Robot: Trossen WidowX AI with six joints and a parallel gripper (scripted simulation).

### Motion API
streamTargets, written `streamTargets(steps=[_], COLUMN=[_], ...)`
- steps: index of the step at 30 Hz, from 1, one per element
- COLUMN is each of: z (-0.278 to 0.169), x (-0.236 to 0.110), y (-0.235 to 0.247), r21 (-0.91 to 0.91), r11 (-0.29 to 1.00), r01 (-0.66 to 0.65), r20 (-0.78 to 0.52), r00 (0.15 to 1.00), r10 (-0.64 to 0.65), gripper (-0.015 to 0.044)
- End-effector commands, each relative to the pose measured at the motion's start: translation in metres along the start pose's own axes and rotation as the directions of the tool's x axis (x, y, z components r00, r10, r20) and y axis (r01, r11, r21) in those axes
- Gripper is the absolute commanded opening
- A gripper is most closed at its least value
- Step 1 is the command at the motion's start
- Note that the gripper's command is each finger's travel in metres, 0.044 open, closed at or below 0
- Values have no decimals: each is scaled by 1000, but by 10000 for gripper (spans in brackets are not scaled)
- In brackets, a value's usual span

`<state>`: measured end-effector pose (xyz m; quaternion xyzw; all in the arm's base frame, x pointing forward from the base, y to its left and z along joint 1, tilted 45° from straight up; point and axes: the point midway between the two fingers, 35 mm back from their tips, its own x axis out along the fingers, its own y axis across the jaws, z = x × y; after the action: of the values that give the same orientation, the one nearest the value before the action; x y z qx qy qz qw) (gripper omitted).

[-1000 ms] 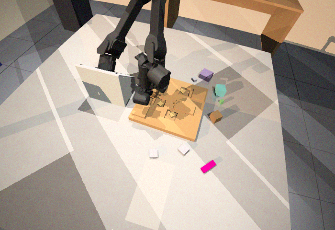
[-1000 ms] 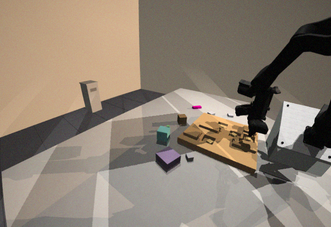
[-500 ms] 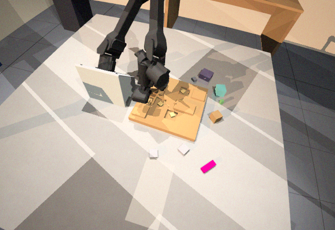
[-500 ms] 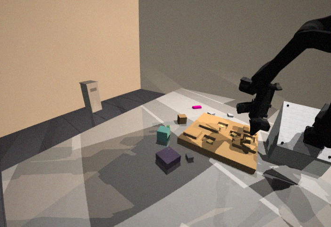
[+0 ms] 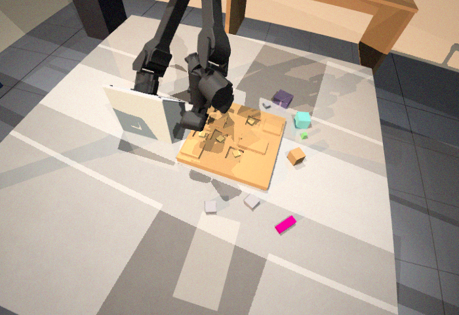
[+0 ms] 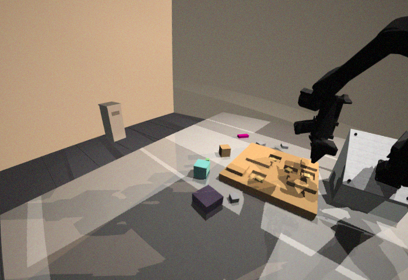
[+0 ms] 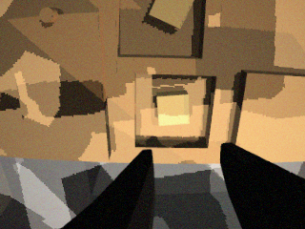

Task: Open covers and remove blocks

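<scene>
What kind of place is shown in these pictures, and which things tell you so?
Probably a plain indoor work room. A robot arm stands at a pale table with a wooden puzzle board and small loose blocks such as a teal cube; around it are a dark tiled floor and bare walls.

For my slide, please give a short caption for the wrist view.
Open jaws hover at the puzzle board's edge, aligned with an uncovered well holding a pale block.
</scene>
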<state>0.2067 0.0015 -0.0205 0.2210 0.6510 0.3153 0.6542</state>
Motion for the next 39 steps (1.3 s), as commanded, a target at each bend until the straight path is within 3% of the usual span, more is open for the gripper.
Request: streamTargets(steps=[1,10,39], z=[-1,-1,-1], x=[9,30,32], y=[0,2,2], r21=[3,3,3], r11=[1000,1000,1000], r01=[-1,-3,-3], r20=[-4,-4,-4], r00=[1000,1000,1000], r10=[1,3,3], gripper=[144,144,144])
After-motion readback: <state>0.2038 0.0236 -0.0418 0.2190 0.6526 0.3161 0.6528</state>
